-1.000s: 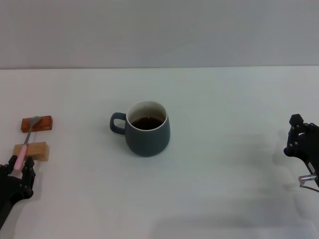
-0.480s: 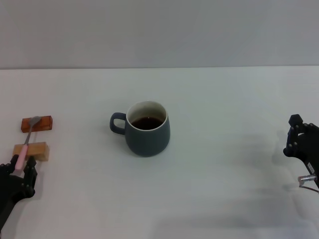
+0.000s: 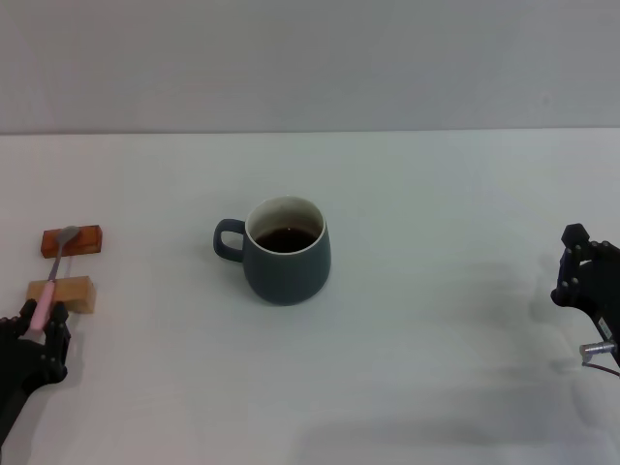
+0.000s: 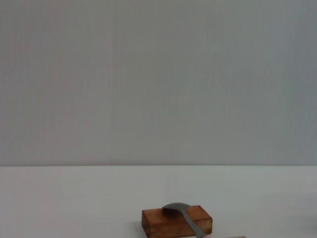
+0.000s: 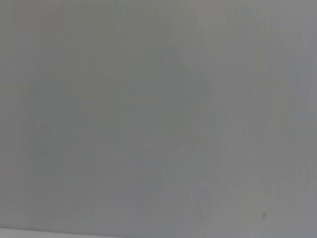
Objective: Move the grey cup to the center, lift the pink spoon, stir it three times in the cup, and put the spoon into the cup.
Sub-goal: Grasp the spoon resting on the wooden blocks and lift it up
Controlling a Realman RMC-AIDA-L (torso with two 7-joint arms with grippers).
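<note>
The grey cup point(image 3: 288, 263) stands upright mid-table, dark liquid inside, its handle pointing to my left. At the far left the pink spoon point(image 3: 50, 278) lies across two small blocks, and its grey bowl point(image 4: 176, 208) rests on the farther one. My left gripper point(image 3: 37, 329) is at the near end of the pink handle, open, with one finger on each side of it. My right gripper point(image 3: 586, 269) hangs low at the table's right edge, far from the cup.
A reddish-brown block point(image 3: 73, 240) carries the spoon's bowl, and a light wooden block point(image 3: 63, 293) supports its handle. The white table point(image 3: 436, 329) stretches between the cup and both arms. The right wrist view holds only a plain grey surface.
The left gripper has closed very slightly at the spoon's handle. Cup, spoon, blocks and right arm stay where they were.
</note>
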